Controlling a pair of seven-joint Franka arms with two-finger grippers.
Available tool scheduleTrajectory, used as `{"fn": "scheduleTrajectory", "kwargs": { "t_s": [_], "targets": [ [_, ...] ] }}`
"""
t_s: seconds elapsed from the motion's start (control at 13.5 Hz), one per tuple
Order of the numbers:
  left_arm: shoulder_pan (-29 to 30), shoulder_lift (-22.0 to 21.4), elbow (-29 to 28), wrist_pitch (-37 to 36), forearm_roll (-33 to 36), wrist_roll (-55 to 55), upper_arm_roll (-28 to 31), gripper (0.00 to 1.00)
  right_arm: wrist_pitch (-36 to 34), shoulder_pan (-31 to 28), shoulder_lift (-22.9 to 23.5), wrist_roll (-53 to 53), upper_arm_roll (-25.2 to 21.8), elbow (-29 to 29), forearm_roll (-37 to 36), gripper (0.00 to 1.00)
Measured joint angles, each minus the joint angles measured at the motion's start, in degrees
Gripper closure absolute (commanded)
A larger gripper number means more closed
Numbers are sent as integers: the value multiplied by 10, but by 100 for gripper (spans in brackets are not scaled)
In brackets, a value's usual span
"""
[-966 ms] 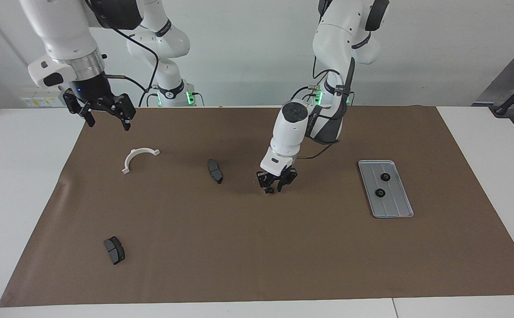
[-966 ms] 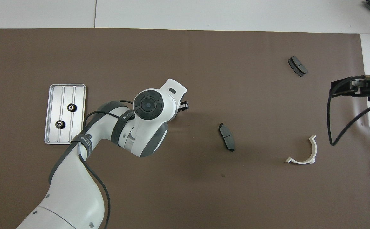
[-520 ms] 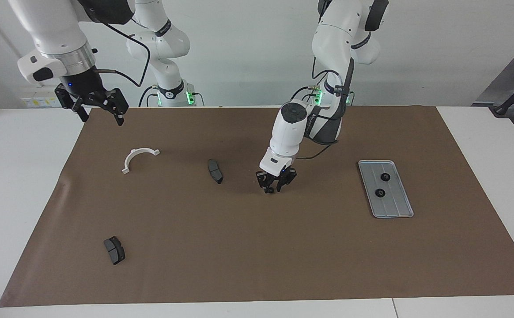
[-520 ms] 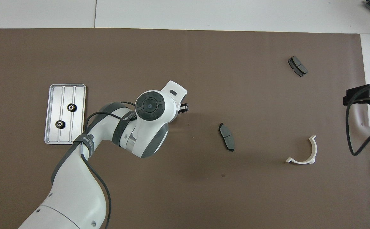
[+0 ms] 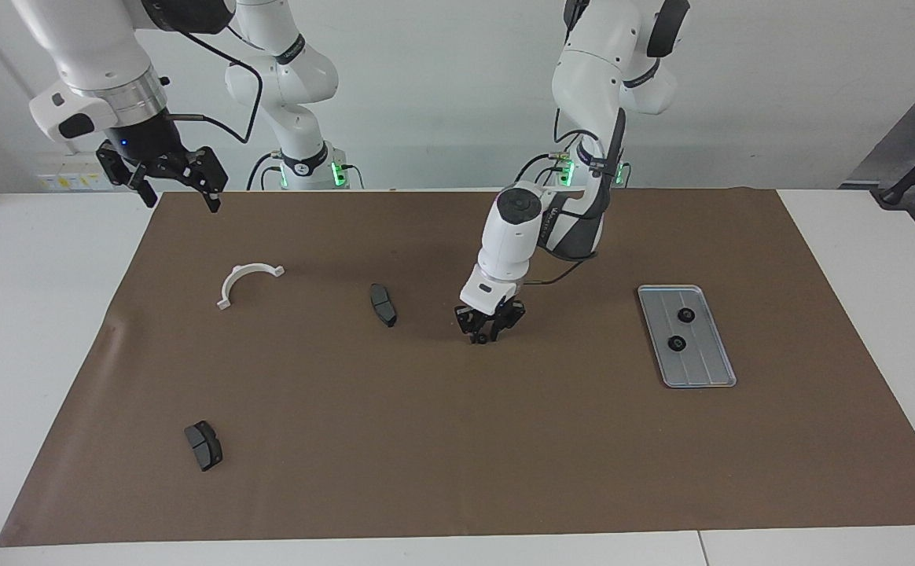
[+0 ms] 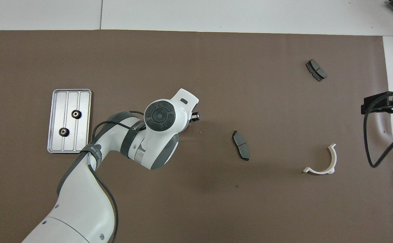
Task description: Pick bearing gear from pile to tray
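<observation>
In the overhead view the left gripper (image 5: 486, 338) is hidden under its own white arm, and only a small black bit is seen poking out. In the facing view its tips are seen low on the brown mat (image 5: 457, 440), near the middle of the table. They are partly open, but it cannot be told if anything is held. The right gripper (image 5: 177, 192) is cut off at the edge of the overhead view. In the facing view it is seen high over the mat's edge by the robots, with its fingers spread wide and nothing held. Two tiny black rings (image 5: 686, 315) with pale middles are seen lying in the silver tray (image 5: 701, 368), toward the left arm's end. A white half-ring (image 5: 250, 269) and two dark pads (image 5: 383, 304) are scattered toward the right arm's end. Since a second ago the right gripper has been lifted and pulled back, while the left gripper has hardly been moved.
</observation>
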Motion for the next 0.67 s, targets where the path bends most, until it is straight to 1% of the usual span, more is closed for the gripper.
{"fn": "scheduleTrajectory", "kwargs": {
  "t_s": [0.15, 0.22, 0.67],
  "targets": [
    [-1, 1, -1, 1, 0, -3, 0, 64, 0, 0, 0, 0, 0, -2, 0, 0],
    [-1, 1, -1, 2, 0, -3, 0, 68, 0, 0, 0, 0, 0, -2, 0, 0],
    [-1, 1, -1, 2, 0, -4, 1, 87, 0, 2, 0, 0, 1, -2, 0, 0]
  ]
}}
